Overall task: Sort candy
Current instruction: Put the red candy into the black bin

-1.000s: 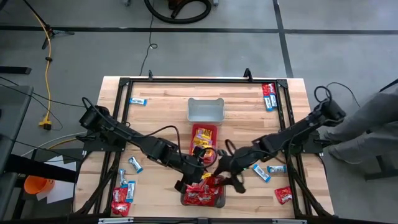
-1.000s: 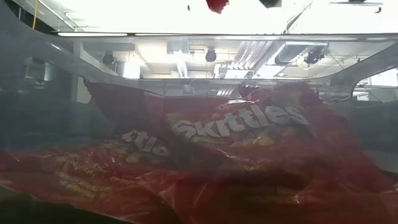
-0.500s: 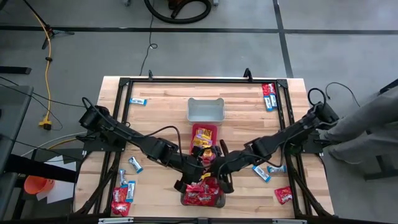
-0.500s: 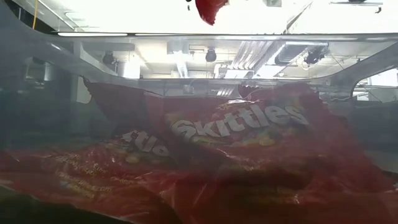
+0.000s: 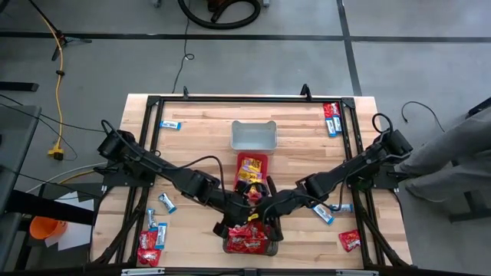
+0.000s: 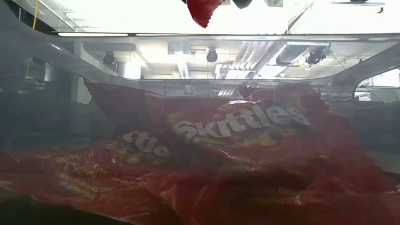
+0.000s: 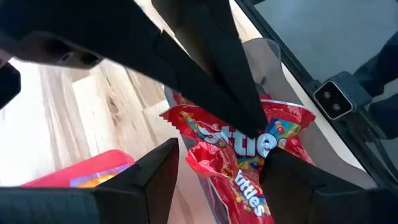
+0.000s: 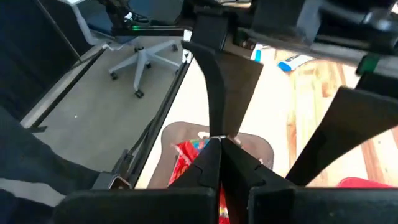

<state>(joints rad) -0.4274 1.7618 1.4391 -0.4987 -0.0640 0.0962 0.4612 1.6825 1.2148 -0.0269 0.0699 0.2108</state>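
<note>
A red Skittles candy packet (image 7: 239, 155) hangs in the air above the dark bin (image 5: 230, 247) at the table's near middle. It also shows at the top of the low view (image 6: 201, 9). My left gripper (image 7: 217, 183) reaches in from the left and is closed on the packet. My right gripper (image 8: 219, 142) comes from the right with shut fingers, and its tips (image 7: 252, 121) reach the same packet. More red packets (image 6: 237, 125) lie flat in the dark bin. My left gripper has the packet's lower part (image 7: 205, 162) crumpled between its two fingers, which point down toward the bin. The packet is lifted clear, and its upper edge spreads wider than the gap. My right gripper rests its shut fingertips on the packet's printed face (image 7: 264, 140), slanting down from the table's right. Whether they pinch any wrapper, I cannot tell.
A pink bin (image 5: 251, 157) holding yellow and red candy and a grey bin (image 5: 253, 136) stand behind the dark bin. Loose packets lie at the near left (image 5: 149, 245), near right (image 5: 349, 240) and far right (image 5: 331, 115). A person (image 5: 460, 153) is at the right edge.
My right gripper has moved toward the table's left, up to my left gripper and the red packet, and has shut. The packet hangs a little lower than before.
</note>
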